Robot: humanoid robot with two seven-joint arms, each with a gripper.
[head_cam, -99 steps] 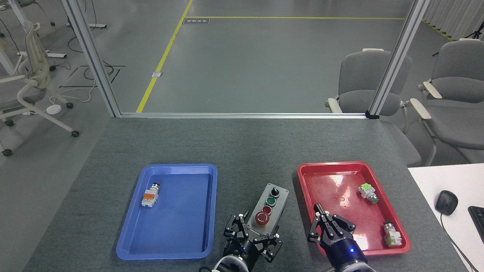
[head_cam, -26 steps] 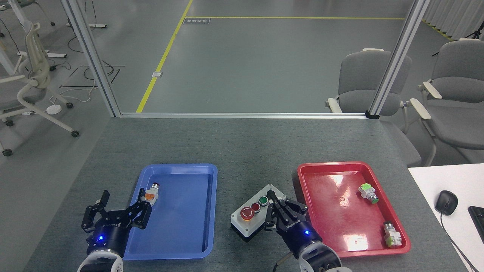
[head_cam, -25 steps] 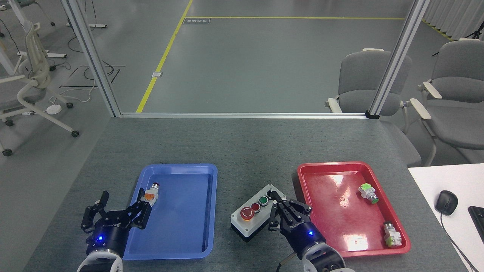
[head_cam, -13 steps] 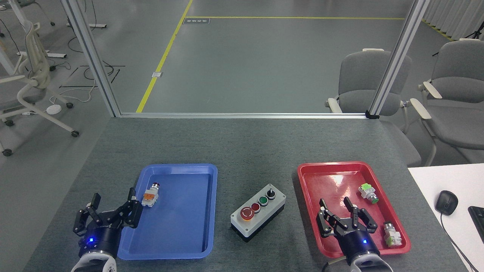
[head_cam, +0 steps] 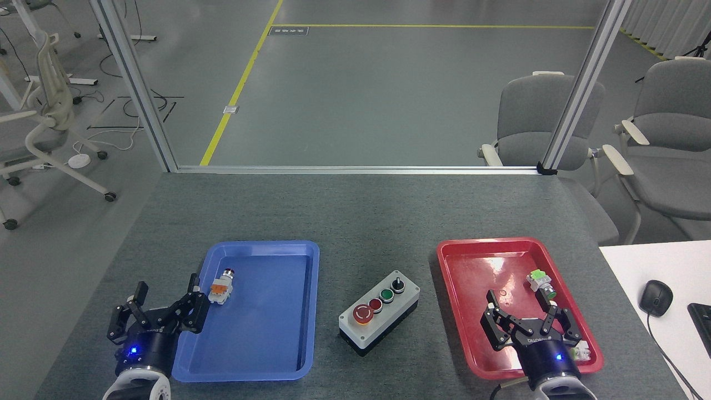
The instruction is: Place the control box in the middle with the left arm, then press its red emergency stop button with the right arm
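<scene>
The dark-grey speckled tabletop [head_cam: 361, 216] carries a blue tray [head_cam: 278, 311] on the left and a red tray [head_cam: 461, 311] on the right. On the bare felt between them sits the control box [head_cam: 380, 312], lying at a slant with its black knob toward the far right and the red emergency stop button [head_cam: 362, 314] at its near left end. The left gripper [head_cam: 165, 299] hangs over the blue tray's near left edge, well apart from the box, its fingers spread wide and holding nothing. The right gripper [head_cam: 527, 305] hovers over the near part of the red tray, to the right of the box and clear of it, its fingers likewise spread and empty. A small push-button [head_cam: 221, 289] lies in the blue tray just beside the left fingers; another with a green cap [head_cam: 541, 283] lies in the red tray just past the right fingers.
</scene>
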